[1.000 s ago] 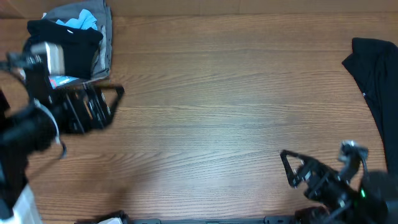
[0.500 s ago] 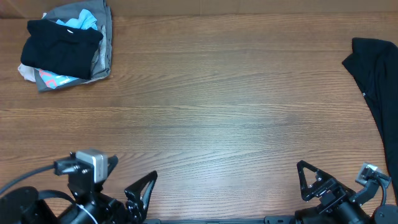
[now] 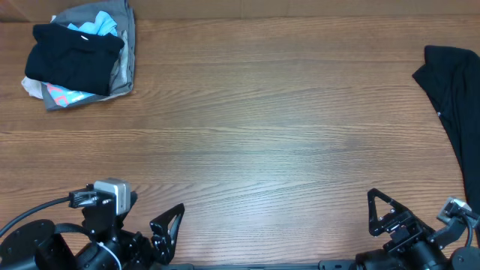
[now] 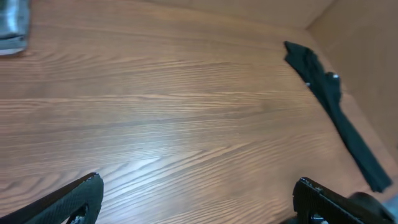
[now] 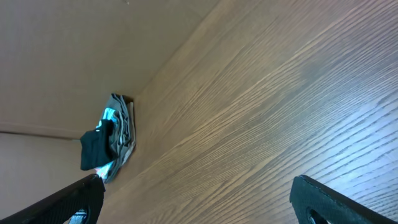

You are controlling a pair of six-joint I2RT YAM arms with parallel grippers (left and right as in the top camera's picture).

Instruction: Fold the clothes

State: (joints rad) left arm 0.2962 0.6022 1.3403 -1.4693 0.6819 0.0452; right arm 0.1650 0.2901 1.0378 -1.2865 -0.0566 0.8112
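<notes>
The overhead view takes in both groups of fabric at once. A pile of clothes [image 3: 79,56] sits in the far-left corner of the table [image 3: 262,135], with a black piece on top of grey, light-blue and pink-printed ones. The black T-shirt [image 3: 450,97] lies crumpled along the right edge and runs out of the frame, with a small white tag [image 3: 439,114] showing on it.

The left wrist view looks across to that right side. There the T-shirt [image 4: 323,87] appears as a long narrow strip beside a brown wall [image 4: 367,56]. Its tag [image 4: 334,76] is a bright speck, and the pile is only a grey sliver [image 4: 12,28] at the frame's top-left corner.

The right wrist view faces the other way. It shows the pile [image 5: 109,143] tucked against the wall at the table's far corner, and the T-shirt falls outside it.

From overhead, each arm at the near edge shows just 1 triangular finger clearly. The wrist views show both fingers of each.

The left end effector [image 4: 199,190] is spread fully wide, with bare wood between its 2 fingertips, and grips nothing. The right end effector [image 5: 198,186] is likewise spread fully and empty. Both are well apart from the clothes.
</notes>
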